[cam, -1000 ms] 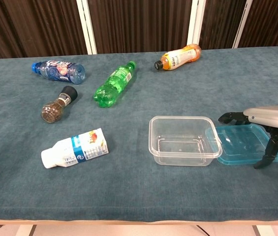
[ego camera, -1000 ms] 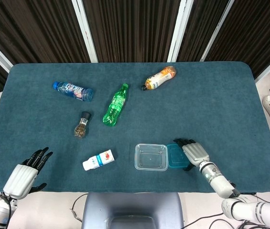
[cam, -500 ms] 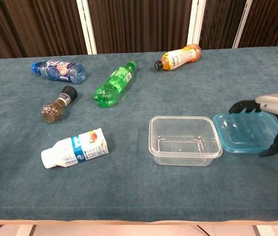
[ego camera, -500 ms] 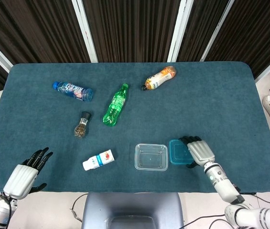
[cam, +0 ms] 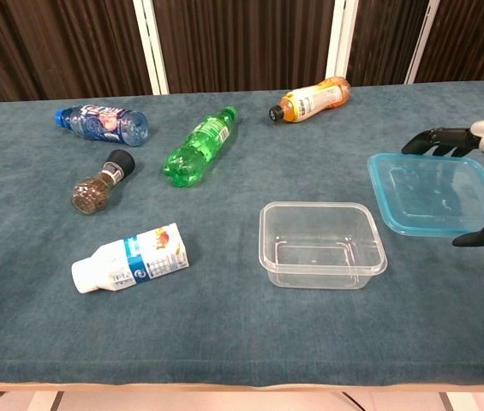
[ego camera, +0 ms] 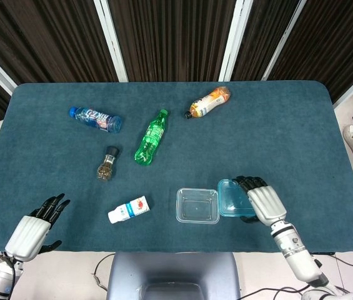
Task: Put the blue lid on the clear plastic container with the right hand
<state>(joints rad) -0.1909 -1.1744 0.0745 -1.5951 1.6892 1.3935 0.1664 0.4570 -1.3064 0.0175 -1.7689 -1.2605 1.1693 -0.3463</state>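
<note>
Blue lid [cam: 431, 193]: at the right edge of the chest view, raised off the table and tilted.
My right hand [ego camera: 260, 199]: grips the lid, fingers above, thumb below.
Clear plastic container [cam: 321, 244]: lower centre, left of the lid, open.
My left hand [ego camera: 35, 229]: lower left, fingers spread, holding nothing.

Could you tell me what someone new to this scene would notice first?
Probably the right hand holding the blue lid lifted off the table, just right of the open clear container near the front edge. Next, the bright green bottle lying on its side mid-table, with an orange bottle lying farther back.
</note>
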